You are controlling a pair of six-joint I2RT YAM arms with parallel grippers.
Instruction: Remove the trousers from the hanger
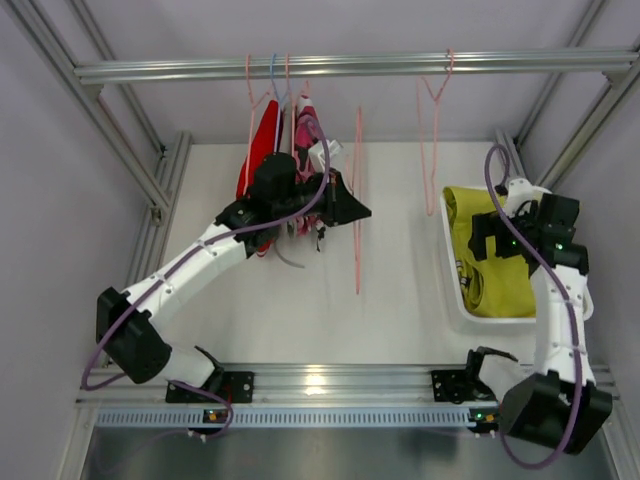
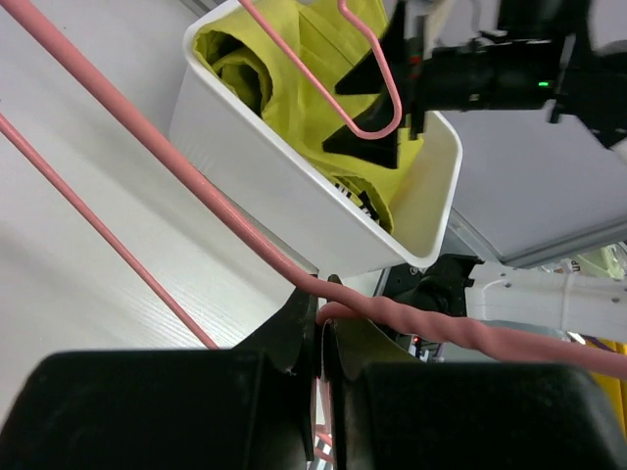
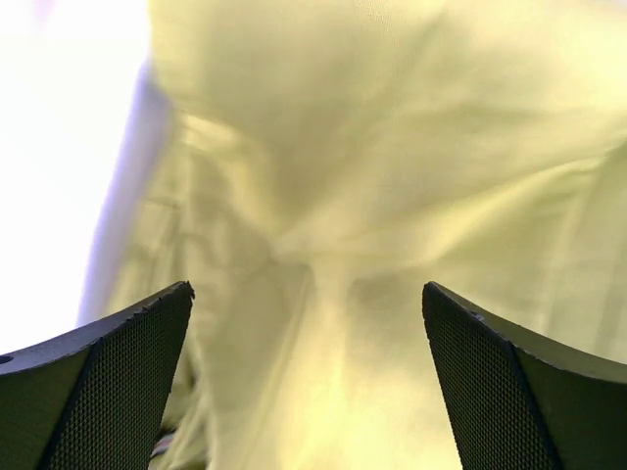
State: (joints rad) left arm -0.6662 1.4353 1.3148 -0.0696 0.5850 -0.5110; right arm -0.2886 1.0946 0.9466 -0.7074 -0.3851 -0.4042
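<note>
Trousers: soft yellow cloth trousers (image 1: 500, 285) lay bunched inside the white rectangular plastic bin (image 1: 452, 285), on the right side of the white surface (image 1: 300, 300).
Trousers, shades: in the left wrist view, a duller yellow-green roll (image 2: 240, 69) sat at one end of the bin (image 2: 274, 186), with brighter yellow folds (image 2: 382, 176) beside it.
Right tool: the right tool (image 1: 490, 238) hung directly over the trousers in the bin, jaws spread wide with nothing between them.
Right tool, own view: yellow cloth (image 3: 372, 147) filled the frame close below the right tool (image 3: 307, 289); could not tell if it touched.
Left tool: the left tool (image 1: 357, 212) was pressed together on the thin pink wire hanger (image 1: 357, 255) over mid-surface, well apart from the trousers.
Left tool, own view: the pink wire (image 2: 147, 132) ran down into the pinched fingers of the left tool (image 2: 318, 333).
Held hanger: it hung vertical; could not tell if it was hooked on the grey metal rail (image 1: 350, 66).
Bin contents: only the yellow cloth was visible.
Other: a second pink wire hanger (image 1: 432, 140) hung from the rail between the left tool and the bin. A red cloth garment (image 1: 265, 140) and a pink patterned garment (image 1: 305, 125) hung to the left, behind the left arm.
</note>
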